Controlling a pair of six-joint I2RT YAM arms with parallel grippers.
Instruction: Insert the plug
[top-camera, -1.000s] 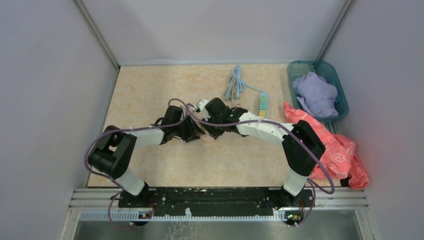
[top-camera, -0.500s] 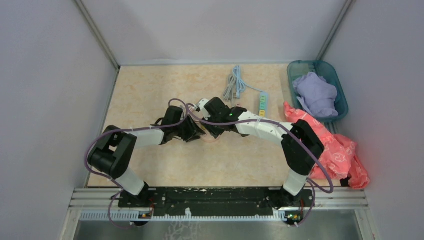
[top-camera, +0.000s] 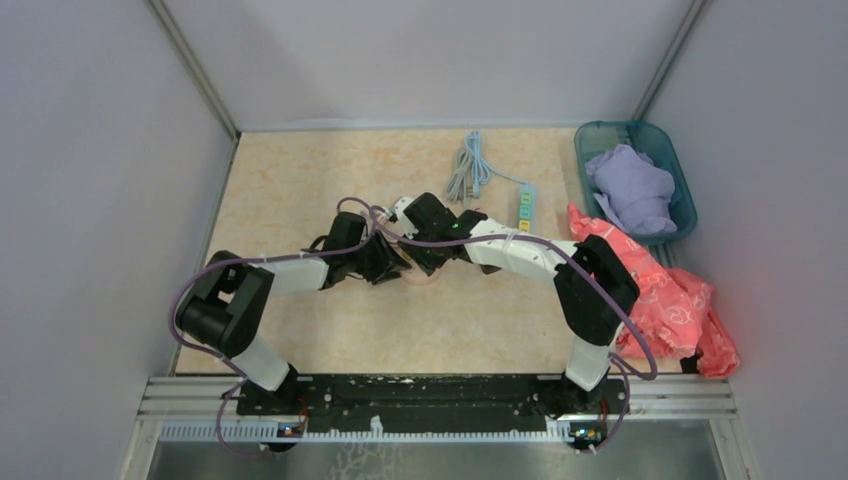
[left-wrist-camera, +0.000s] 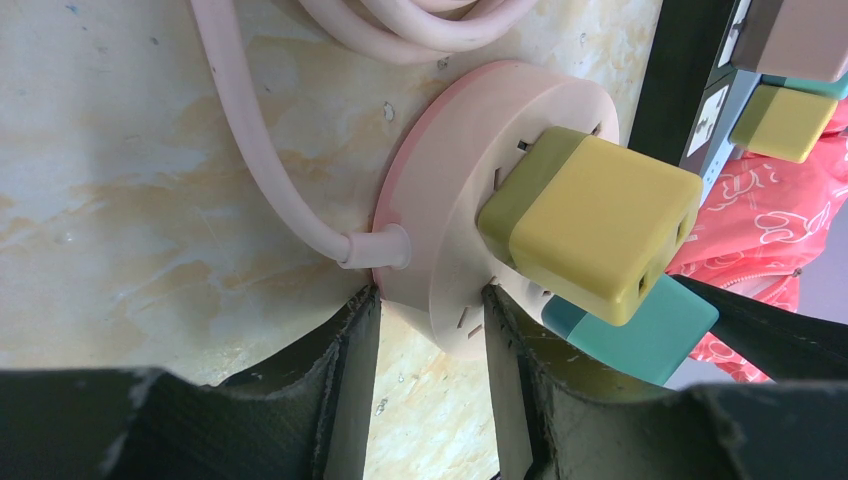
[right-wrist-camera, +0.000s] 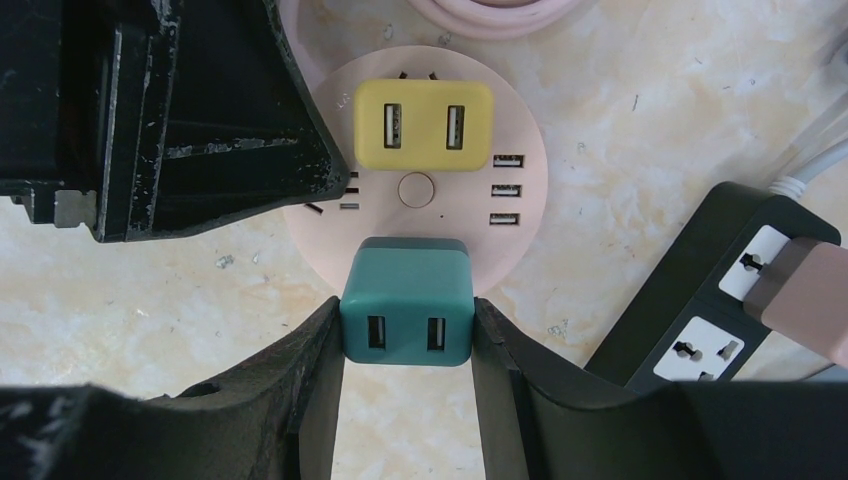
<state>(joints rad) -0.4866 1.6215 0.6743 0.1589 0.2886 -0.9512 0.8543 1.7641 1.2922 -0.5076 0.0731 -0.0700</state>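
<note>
A round pink socket hub (right-wrist-camera: 510, 230) lies on the table, with a yellow two-port plug (right-wrist-camera: 425, 125) seated in its far side. My right gripper (right-wrist-camera: 405, 305) is shut on a teal plug (right-wrist-camera: 405, 330), which sits against the hub's near edge; its prongs are hidden. My left gripper (left-wrist-camera: 430, 295) is shut on the hub's rim (left-wrist-camera: 440, 220), next to its pink cord (left-wrist-camera: 260, 160). In the left wrist view the teal plug (left-wrist-camera: 640, 330) shows just beside the yellow plug (left-wrist-camera: 600, 220). In the top view the left gripper (top-camera: 385, 262) and right gripper (top-camera: 428, 255) meet at mid-table.
A black power strip (right-wrist-camera: 720, 290) lies just right of the hub, with a pinkish plug in it. Farther back are a light blue power strip (top-camera: 525, 207) and a coiled cable (top-camera: 468, 165). A teal basket (top-camera: 655, 150) with purple cloth and a red bag (top-camera: 670, 300) are at the right.
The right gripper has stayed almost in place with the teal plug. The left gripper has kept its hold on the hub.
</note>
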